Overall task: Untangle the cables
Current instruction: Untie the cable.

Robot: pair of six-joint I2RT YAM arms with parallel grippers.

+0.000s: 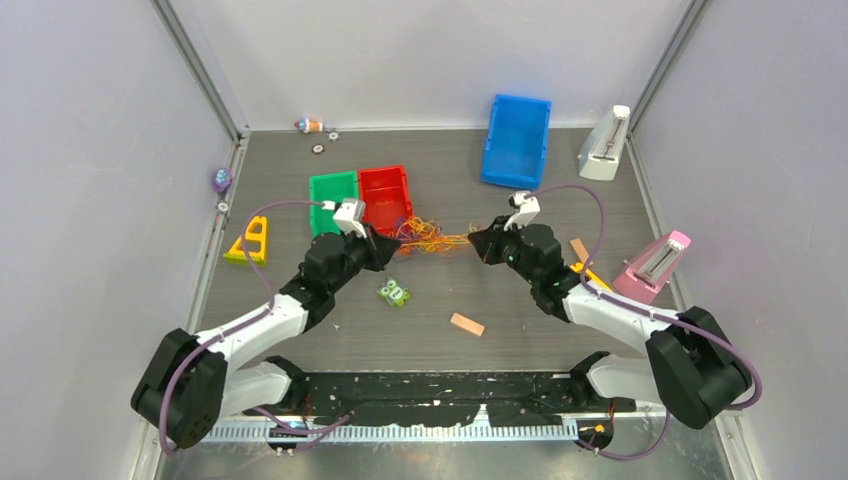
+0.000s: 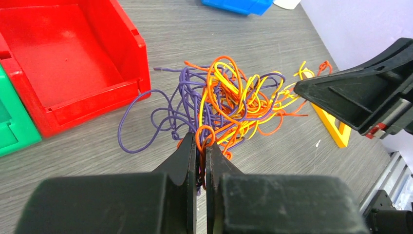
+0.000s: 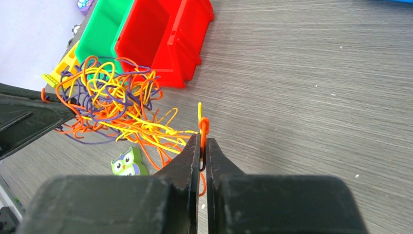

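The cables [image 1: 430, 236] are a tangle of thin orange, yellow and purple strands stretched between my two grippers in the middle of the table. My left gripper [image 1: 388, 244] is shut on an orange loop and some purple strands at the tangle's left end; the left wrist view shows the cables [image 2: 229, 100] fanning out from its tip [image 2: 201, 145]. My right gripper [image 1: 478, 240] is shut on orange and yellow strands at the right end; in the right wrist view its tip [image 3: 202, 141] pinches them, with the bunch of cables [image 3: 109, 100] to the left.
A red bin [image 1: 385, 196] and a green bin [image 1: 332, 192] stand just behind the tangle. A blue bin [image 1: 517, 138] stands at the back right. A green owl piece [image 1: 394, 292], a tan block [image 1: 466, 324], a yellow triangle [image 1: 250, 240] and two metronomes [image 1: 604, 145] lie around.
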